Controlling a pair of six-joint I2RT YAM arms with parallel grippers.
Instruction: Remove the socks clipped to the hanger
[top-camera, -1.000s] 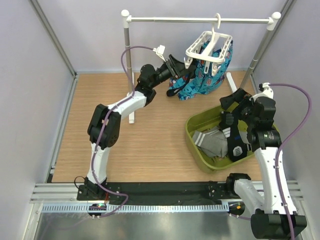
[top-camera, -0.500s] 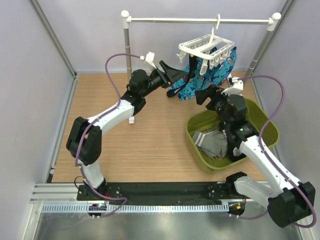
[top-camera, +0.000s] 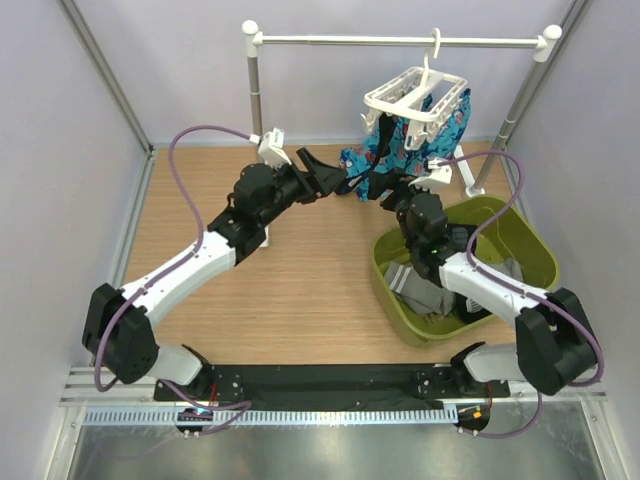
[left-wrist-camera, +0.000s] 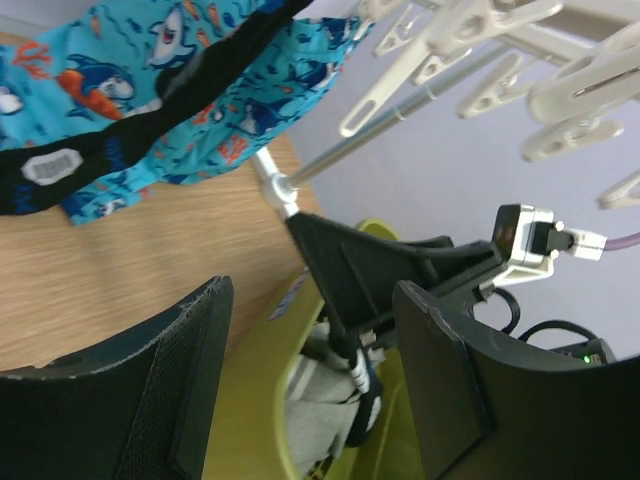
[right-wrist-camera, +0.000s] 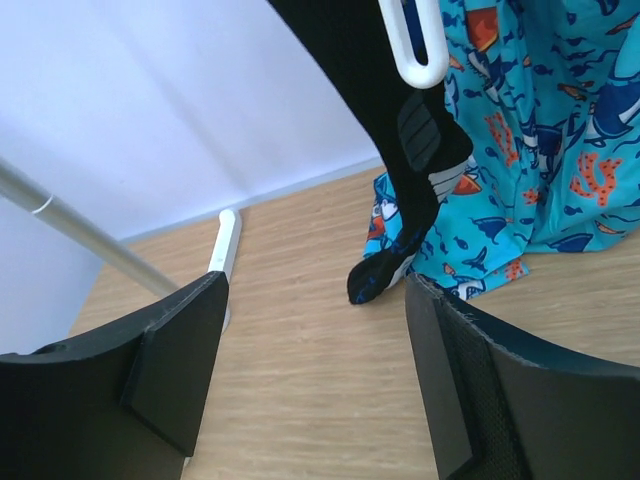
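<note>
Black sock (right-wrist-camera: 360, 50) hangs clipped to the hanger (top-camera: 400, 108) near the desk's far edge. The left claw (left-wrist-camera: 310, 300) gapes wide and empty, its arm drawing back from the sock. The right claw (right-wrist-camera: 315, 290) is equally spread and empty, seemingly just short of it. Grey socks (top-camera: 425, 288) lie in the green bin (top-camera: 530, 240).

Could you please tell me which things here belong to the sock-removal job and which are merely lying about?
Job: hanger, black sock hanging from it, grey socks in the green bin.
Lying about: blue patterned cloth, rail stand.
</note>
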